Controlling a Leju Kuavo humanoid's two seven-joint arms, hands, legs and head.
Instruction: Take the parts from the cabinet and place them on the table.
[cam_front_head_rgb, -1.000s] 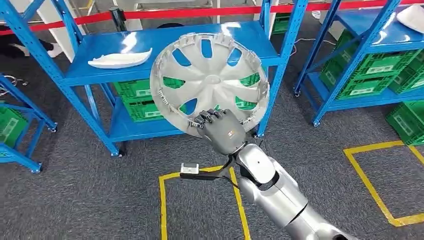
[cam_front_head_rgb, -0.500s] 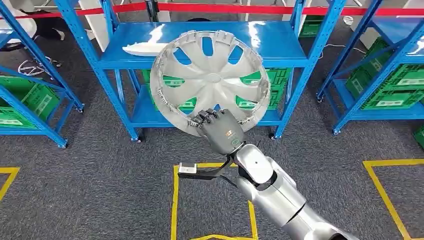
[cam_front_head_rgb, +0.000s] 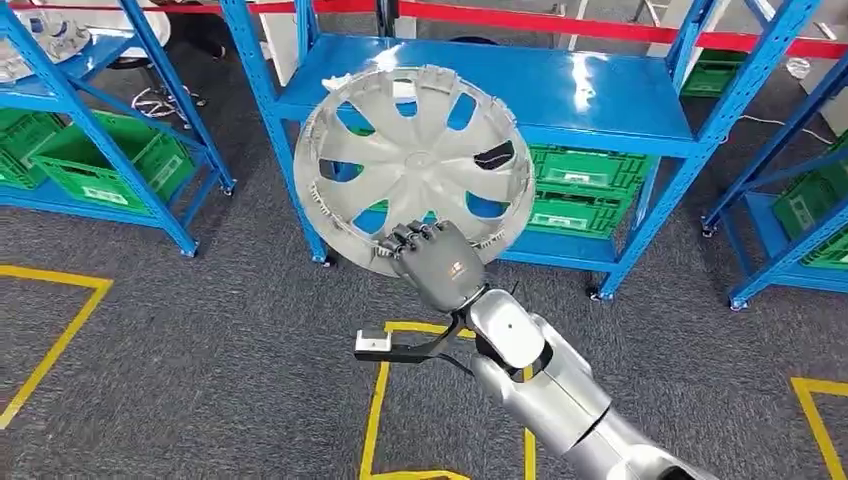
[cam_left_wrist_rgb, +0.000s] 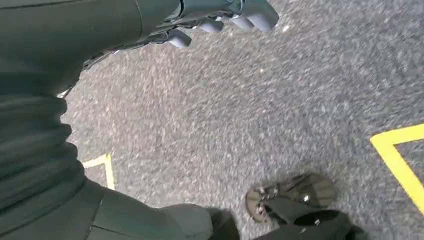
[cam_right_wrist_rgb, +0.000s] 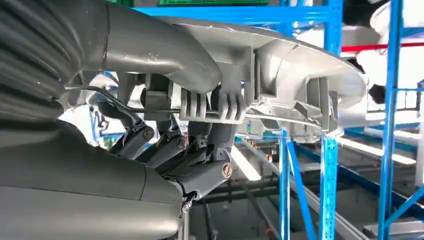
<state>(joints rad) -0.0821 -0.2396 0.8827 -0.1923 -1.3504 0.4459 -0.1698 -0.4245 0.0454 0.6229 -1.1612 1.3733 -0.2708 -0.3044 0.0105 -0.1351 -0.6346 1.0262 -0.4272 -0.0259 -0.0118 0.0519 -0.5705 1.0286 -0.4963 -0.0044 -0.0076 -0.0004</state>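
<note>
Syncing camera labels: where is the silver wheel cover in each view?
Head view: wheel cover at centre, upright, its lower rim gripped by the right hand, in front of the blue shelf rack.
Left wrist view: not in it; grey carpet and yellow floor tape.
Right wrist view: its ribbed rim runs across the upper half, above the hand's fingers.
Shared landmark: the blue shelf rack.

Blue steel shelving rack (cam_front_head_rgb: 600, 95) straight ahead, top shelf glossy. Green plastic crates (cam_front_head_rgb: 580, 190) stacked on its lower shelf. Second blue rack (cam_front_head_rgb: 60, 110) off to the left, holding a green crate (cam_front_head_rgb: 95, 165). Third blue rack (cam_front_head_rgb: 790, 200) at the right edge. Red barrier tape (cam_front_head_rgb: 560, 22) strung behind the racks. Grey carpet floor (cam_front_head_rgb: 200, 350) marked with yellow tape lines (cam_front_head_rgb: 55, 335).
</note>
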